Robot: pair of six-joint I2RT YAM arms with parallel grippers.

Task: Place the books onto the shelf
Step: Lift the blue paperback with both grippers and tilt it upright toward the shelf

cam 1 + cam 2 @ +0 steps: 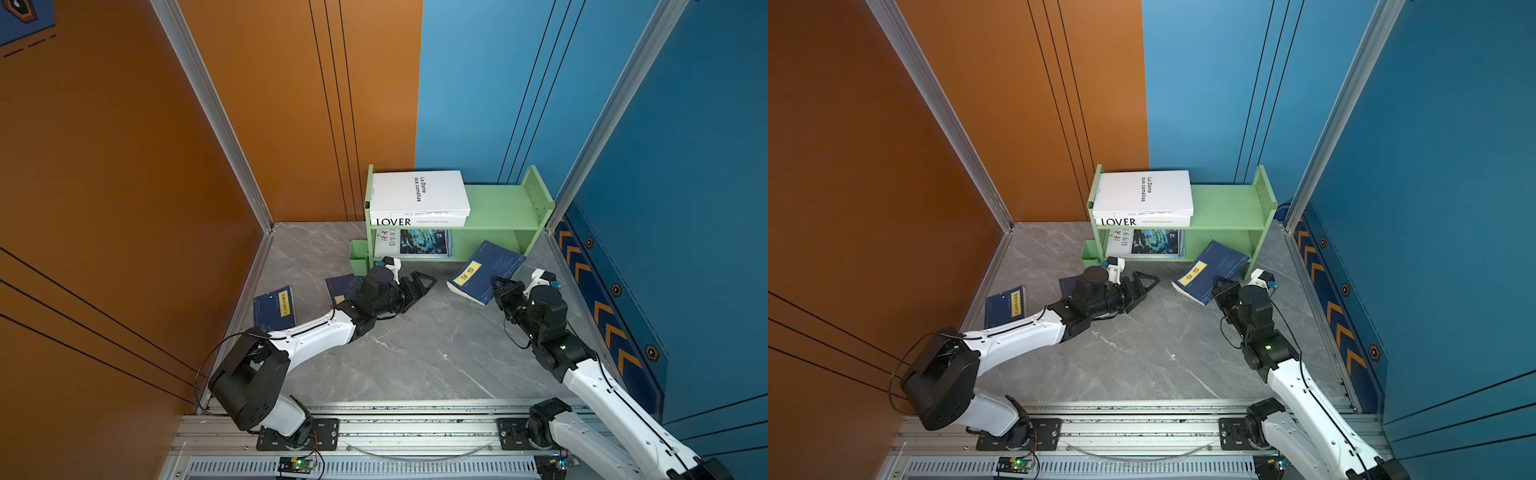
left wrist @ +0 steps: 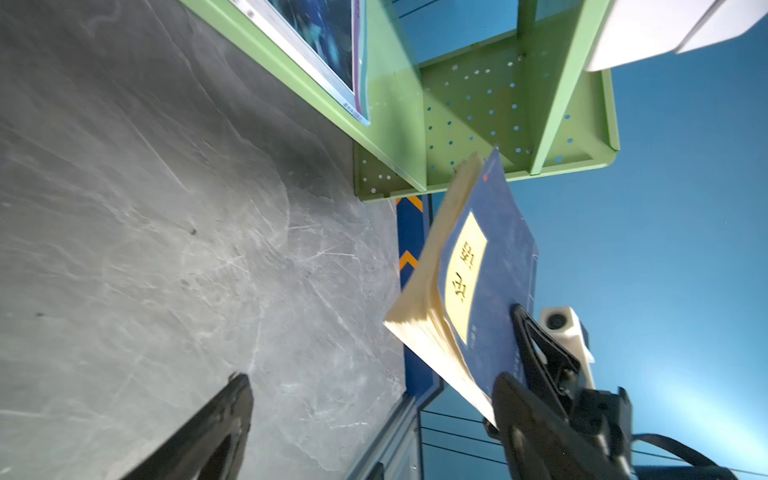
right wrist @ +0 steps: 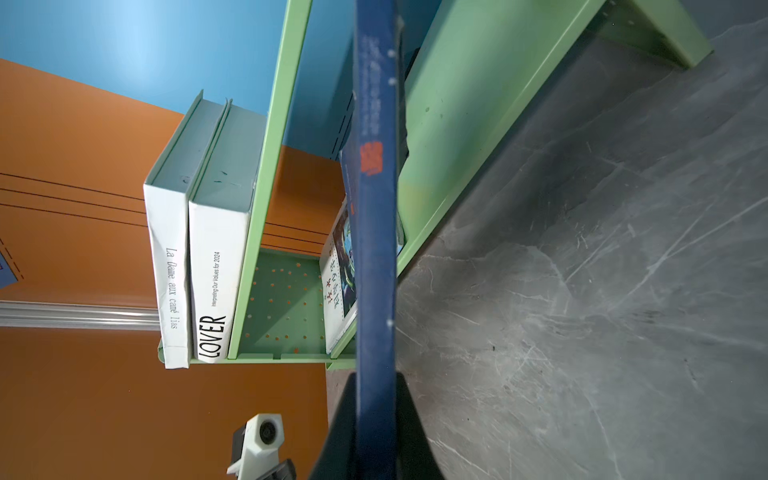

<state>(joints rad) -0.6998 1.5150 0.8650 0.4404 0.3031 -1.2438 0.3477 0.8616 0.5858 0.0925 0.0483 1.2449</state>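
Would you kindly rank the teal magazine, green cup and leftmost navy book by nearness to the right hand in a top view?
From the right hand:
1. teal magazine: lower shelf tier.
2. green cup: shelf's left end.
3. leftmost navy book: beside the orange wall.

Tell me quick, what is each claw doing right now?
Left claw: open, holding nothing.
Right claw: shut on the thin navy book with a yellow label.

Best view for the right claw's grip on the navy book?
Right wrist: the right claw pinches the navy book edge-on, a finger either side. Left wrist shows its yellow-labelled cover; both top views show it small, tilted by the shelf.
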